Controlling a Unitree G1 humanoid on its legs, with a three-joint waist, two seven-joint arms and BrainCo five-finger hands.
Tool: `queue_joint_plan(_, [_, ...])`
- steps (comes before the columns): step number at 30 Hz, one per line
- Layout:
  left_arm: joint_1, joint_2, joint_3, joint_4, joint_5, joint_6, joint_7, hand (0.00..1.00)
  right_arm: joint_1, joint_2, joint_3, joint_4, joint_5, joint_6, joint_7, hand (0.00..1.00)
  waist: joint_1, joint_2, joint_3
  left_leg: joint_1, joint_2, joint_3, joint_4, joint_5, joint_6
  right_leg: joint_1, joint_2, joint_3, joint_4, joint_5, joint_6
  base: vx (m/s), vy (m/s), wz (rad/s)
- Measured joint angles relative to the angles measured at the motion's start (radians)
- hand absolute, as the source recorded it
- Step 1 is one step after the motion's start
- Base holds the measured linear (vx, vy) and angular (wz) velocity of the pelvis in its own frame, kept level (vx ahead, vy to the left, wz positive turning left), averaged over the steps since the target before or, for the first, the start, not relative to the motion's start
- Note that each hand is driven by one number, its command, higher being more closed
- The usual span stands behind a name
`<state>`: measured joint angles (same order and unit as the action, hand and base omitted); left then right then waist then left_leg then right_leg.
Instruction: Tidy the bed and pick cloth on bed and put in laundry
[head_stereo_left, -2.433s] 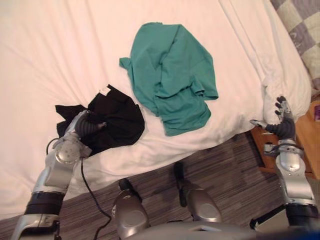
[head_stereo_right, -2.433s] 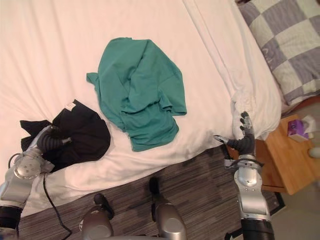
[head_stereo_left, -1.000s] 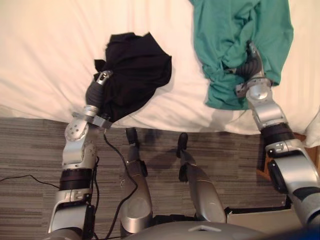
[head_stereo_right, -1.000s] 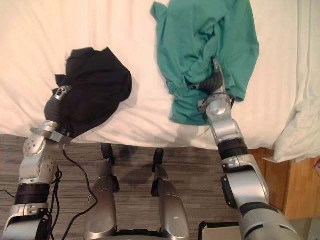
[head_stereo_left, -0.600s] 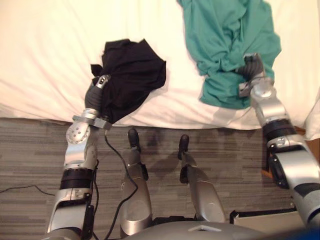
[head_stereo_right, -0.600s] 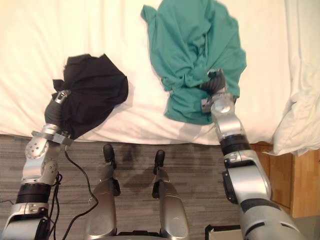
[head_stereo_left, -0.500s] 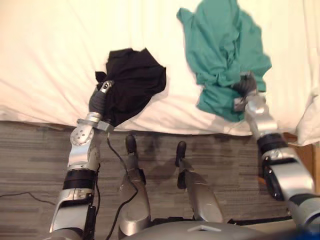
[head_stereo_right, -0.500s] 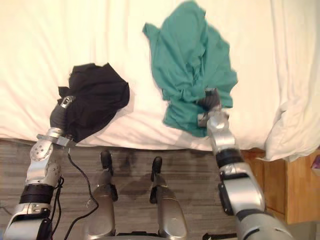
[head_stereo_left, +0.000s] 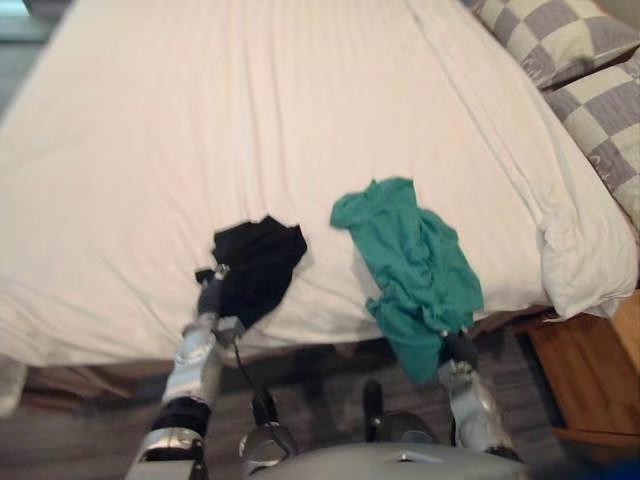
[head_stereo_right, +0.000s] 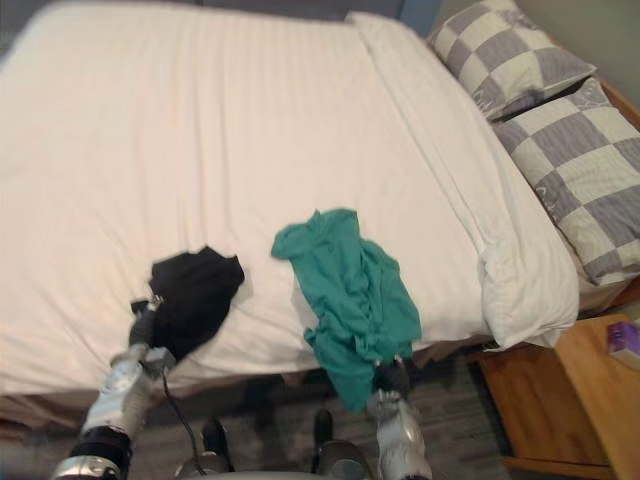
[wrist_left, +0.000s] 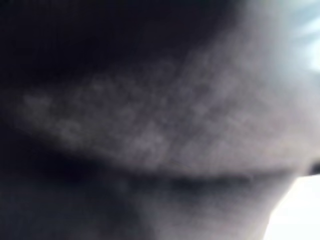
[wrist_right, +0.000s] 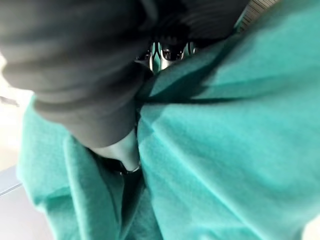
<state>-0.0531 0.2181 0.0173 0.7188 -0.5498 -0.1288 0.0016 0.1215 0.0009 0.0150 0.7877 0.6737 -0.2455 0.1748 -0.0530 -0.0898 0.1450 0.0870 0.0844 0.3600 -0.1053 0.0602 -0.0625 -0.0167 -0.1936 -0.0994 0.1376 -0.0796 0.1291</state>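
A wide bed (head_stereo_left: 150, 150) under a pale sheet takes up most of the scene. Two pieces of clothing lie near its front edge. The black cloth (head_stereo_left: 258, 268) sits bunched on the sheet towards the robot's left, and its lower end drapes over the left hand (head_stereo_left: 211, 297) at the edge of the mattress. The left wrist view gives just a dark blur of fabric up close, but that hand is closed on the cloth.

The green cloth (head_stereo_left: 420, 270) lies crumpled to the right of the black one, well apart from it. Its lower end spills over the bed's edge down to the right hand (head_stereo_left: 459, 349). In the right wrist view green folds wrap close round the dark cover, and the silver fingers (wrist_right: 164, 52) appear to be curled into a fold, gripping it.

Two checked pillows (head_stereo_right: 500, 60) lie at the far right of the bed, and a wooden bedside table (head_stereo_right: 590, 400) stands beside it.
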Motion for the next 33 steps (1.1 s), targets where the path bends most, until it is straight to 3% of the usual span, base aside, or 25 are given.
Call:
queue_joint_plan(2, [0.019, -0.029, -0.061, 0.021, -0.029, 0.019, -0.017, 1.00, 0.014, -0.001, 0.000, 0.061, -0.077, 0.020, 0.017, 1.00, -0.001, -0.003, -0.006, 0.020, -0.046, -0.053, 0.000, -0.013, 0.005, 0.010, -0.073, -0.056, 0.137, -0.064, 0.034, 0.07, 0.068, 1.24])
queue_joint_plan(3, [0.042, -0.053, -0.088, 0.043, -0.029, 0.033, -0.031, 1.00, 0.014, -0.005, -0.002, 0.095, -0.127, 0.026, 0.022, 1.00, 0.000, -0.009, -0.007, 0.022, -0.062, -0.119, 0.001, -0.014, 0.010, -0.052, -0.107, -0.022, 0.339, -0.079, 0.023, 0.01, 0.125, 1.54])
queue_joint_plan(4, [0.052, -0.062, -0.102, 0.061, -0.032, 0.040, -0.035, 1.00, 0.015, -0.008, -0.001, 0.096, -0.152, 0.024, 0.029, 1.00, -0.002, -0.011, -0.008, 0.018, -0.071, -0.157, 0.007, -0.011, 0.016, -0.082, -0.106, 0.018, 0.429, -0.060, 0.000, -0.11, 0.227, 1.96])
queue_joint_plan(5, [0.073, -0.076, -0.105, 0.090, -0.030, 0.065, -0.047, 1.00, 0.019, -0.011, 0.006, 0.106, -0.189, 0.024, 0.036, 1.00, -0.011, -0.002, -0.008, -0.003, -0.076, -0.250, 0.036, -0.013, 0.033, -0.128, -0.084, 0.100, 0.583, -0.009, -0.055, -0.16, 0.239, 2.33])
queue_joint_plan(6, [0.086, -0.093, -0.084, 0.108, -0.027, 0.093, -0.051, 1.00, 0.036, -0.009, 0.006, 0.110, -0.213, 0.019, 0.045, 1.00, -0.009, -0.016, -0.016, -0.033, -0.075, -0.343, 0.056, -0.016, 0.037, -0.149, -0.029, 0.171, 0.638, -0.067, -0.050, -0.16, 0.170, 2.44])
queue_joint_plan(8, [0.132, -0.106, -0.025, 0.144, -0.002, 0.125, -0.049, 1.00, 0.057, 0.006, 0.015, 0.113, -0.257, 0.018, 0.059, 1.00, -0.008, -0.030, -0.024, -0.060, -0.072, -0.377, 0.046, 0.003, 0.065, -0.111, 0.037, 0.204, 0.541, -0.101, -0.053, -0.12, 0.030, 2.15])
queue_joint_plan(10, [0.159, -0.126, 0.054, 0.155, 0.042, 0.142, -0.033, 1.00, 0.075, -0.001, 0.004, 0.130, -0.296, 0.024, 0.069, 1.00, 0.007, -0.013, -0.035, -0.061, -0.075, -0.364, 0.009, 0.025, 0.089, -0.002, 0.013, 0.169, 0.393, -0.161, -0.049, 0.06, 0.091, 2.04])
queue_joint_plan(13, [0.194, -0.147, 0.139, 0.153, 0.071, 0.145, 0.016, 1.00, 0.072, -0.043, -0.005, 0.167, -0.401, 0.052, 0.105, 1.00, 0.082, 0.015, -0.041, -0.106, -0.110, -0.394, 0.012, 0.108, 0.057, 0.109, -0.025, 0.044, 0.242, -0.224, -0.033, 0.06, 0.077, 1.25])
queue_joint_plan(14, [0.199, -0.149, 0.146, 0.153, 0.080, 0.143, 0.018, 1.00, 0.064, -0.050, -0.020, 0.178, -0.429, 0.049, 0.112, 1.00, 0.080, 0.016, -0.040, -0.139, -0.140, -0.388, 0.021, 0.150, 0.077, 0.133, -0.046, -0.031, 0.227, -0.240, -0.031, -0.07, 0.117, 2.02])
queue_joint_plan(15, [0.199, -0.162, 0.151, 0.138, 0.127, 0.133, 0.013, 1.00, 0.060, -0.046, -0.067, 0.186, -0.442, 0.054, 0.119, 1.00, 0.081, 0.029, -0.031, -0.161, -0.159, -0.314, 0.016, 0.193, 0.144, 0.163, -0.057, -0.132, 0.222, -0.240, -0.037, -0.09, 0.154, 1.82])
queue_joint_plan(16, [0.199, -0.167, 0.153, 0.133, 0.141, 0.132, 0.009, 1.00, 0.061, -0.047, -0.079, 0.184, -0.442, 0.057, 0.123, 1.00, 0.078, 0.036, -0.028, -0.162, -0.158, -0.275, 0.021, 0.155, 0.187, 0.174, -0.060, -0.158, 0.217, -0.239, -0.040, -0.11, 0.166, 1.94])
queue_joint_plan(17, [0.197, -0.180, 0.173, 0.121, 0.188, 0.120, -0.003, 1.00, 0.073, -0.049, -0.116, 0.180, -0.444, 0.075, 0.136, 1.00, 0.081, 0.063, -0.013, -0.172, -0.135, -0.076, 0.047, 0.036, 0.260, 0.231, -0.040, -0.255, 0.181, -0.243, -0.037, -0.09, 0.098, 2.12])
queue_joint_plan(18, [0.196, -0.195, 0.191, 0.123, 0.235, 0.118, -0.006, 1.00, 0.077, -0.040, -0.152, 0.181, -0.444, 0.085, 0.131, 1.00, 0.065, 0.061, -0.012, -0.180, -0.104, 0.105, 0.109, -0.097, 0.257, 0.278, -0.045, -0.330, 0.123, -0.220, -0.066, -0.10, 0.118, 2.34])
queue_joint_plan(19, [0.188, -0.201, 0.192, 0.120, 0.256, 0.112, -0.009, 1.00, 0.080, -0.041, -0.163, 0.183, -0.444, 0.088, 0.129, 1.00, 0.055, 0.040, -0.012, -0.183, -0.087, 0.185, 0.141, -0.118, 0.249, 0.294, -0.063, -0.357, 0.099, -0.212, -0.073, -0.07, 0.110, 2.09])
queue_joint_plan(20, [0.183, -0.193, 0.204, 0.118, 0.275, 0.095, -0.025, 1.00, 0.081, -0.046, -0.177, 0.184, -0.452, 0.100, 0.126, 1.00, 0.067, 0.040, -0.010, -0.210, -0.046, 0.299, 0.267, -0.125, 0.259, 0.312, -0.096, -0.435, 0.081, -0.231, -0.063, 0.05, 0.187, 1.43])
queue_joint_plan(21, [0.188, -0.203, 0.222, 0.124, 0.307, 0.080, -0.042, 1.00, 0.066, -0.057, -0.196, 0.181, -0.477, 0.116, 0.125, 1.00, 0.074, 0.050, -0.008, -0.235, 0.005, 0.323, 0.489, -0.150, 0.248, 0.321, -0.140, -0.508, 0.087, -0.268, 0.001, 0.10, 0.162, 1.09])
queue_joint_plan(22, [0.191, -0.206, 0.226, 0.127, 0.307, 0.078, -0.042, 1.00, 0.065, -0.060, -0.199, 0.179, -0.485, 0.119, 0.125, 1.00, 0.071, 0.059, -0.008, -0.237, 0.017, 0.315, 0.528, -0.162, 0.235, 0.323, -0.141, -0.512, 0.088, -0.266, 0.006, 0.23, 0.226, 0.85])
queue_joint_plan(23, [0.204, -0.214, 0.229, 0.133, 0.308, 0.072, -0.046, 1.00, 0.068, -0.065, -0.217, 0.178, -0.512, 0.125, 0.126, 1.00, 0.066, 0.091, -0.011, -0.233, 0.056, 0.250, 0.618, -0.248, 0.158, 0.327, -0.134, -0.521, 0.101, -0.266, 0.007, 0.19, 0.301, 0.71])
queue_joint_plan(24, [0.208, -0.206, 0.227, 0.166, 0.308, 0.058, -0.057, 1.00, 0.053, -0.077, -0.262, 0.186, -0.541, 0.133, 0.127, 1.00, 0.072, 0.117, -0.007, -0.235, 0.034, 0.158, 0.595, -0.302, 0.133, 0.328, -0.115, -0.496, 0.117, -0.267, 0.014, 0.15, 0.304, 0.67])
queue_joint_plan(26, [0.192, -0.178, 0.215, 0.211, 0.308, 0.061, -0.062, 1.00, 0.022, -0.069, -0.283, 0.232, -0.541, 0.155, 0.118, 1.00, 0.070, 0.090, -0.005, -0.230, -0.017, 0.132, 0.529, -0.266, 0.144, 0.313, -0.107, -0.430, 0.099, -0.265, -0.001, -0.02, 0.214, 0.69])
queue_joint_plan(28, [0.183, -0.150, 0.178, 0.218, 0.308, 0.076, -0.068, 1.00, 0.005, -0.062, -0.327, 0.256, -0.540, 0.158, 0.108, 1.00, 0.057, 0.061, -0.013, -0.201, -0.092, 0.080, 0.369, -0.173, 0.119, 0.263, -0.072, -0.394, 0.069, -0.247, -0.029, -0.12, 0.128, 0.93])
queue_joint_plan(29, [0.183, -0.137, 0.156, 0.223, 0.310, 0.082, -0.073, 1.00, 0.007, -0.064, -0.369, 0.262, -0.540, 0.150, 0.102, 1.00, 0.046, 0.055, -0.015, -0.164, -0.127, 0.050, 0.290, -0.131, 0.134, 0.254, -0.074, -0.397, 0.097, -0.221, -0.041, -0.11, 0.147, 0.84])
queue_joint_plan(31, [0.179, -0.137, 0.144, 0.253, 0.323, 0.088, -0.089, 1.00, 0.012, -0.068, -0.414, 0.268, -0.531, 0.137, 0.097, 1.00, 0.042, 0.075, -0.006, -0.101, -0.162, 0.013, 0.182, -0.106, 0.139, 0.239, -0.093, -0.396, 0.197, -0.177, -0.031, -0.06, 0.144, 0.56])
queue_joint_plan(32, [0.179, -0.139, 0.141, 0.256, 0.347, 0.097, -0.091, 1.00, 0.013, -0.074, -0.430, 0.265, -0.527, 0.126, 0.097, 1.00, 0.041, 0.094, 0.002, -0.063, -0.166, 0.006, 0.123, -0.103, 0.135, 0.214, -0.111, -0.392, 0.299, -0.147, -0.054, -0.09, 0.134, 0.22])
queue_joint_plan(33, [0.186, -0.141, 0.138, 0.262, 0.369, 0.099, -0.095, 1.00, 0.014, -0.079, -0.445, 0.250, -0.527, 0.116, 0.097, 1.00, 0.041, 0.115, 0.000, -0.046, -0.166, -0.011, 0.081, -0.096, 0.124, 0.150, -0.122, -0.369, 0.419, -0.123, -0.106, -0.09, 0.144, 0.23])
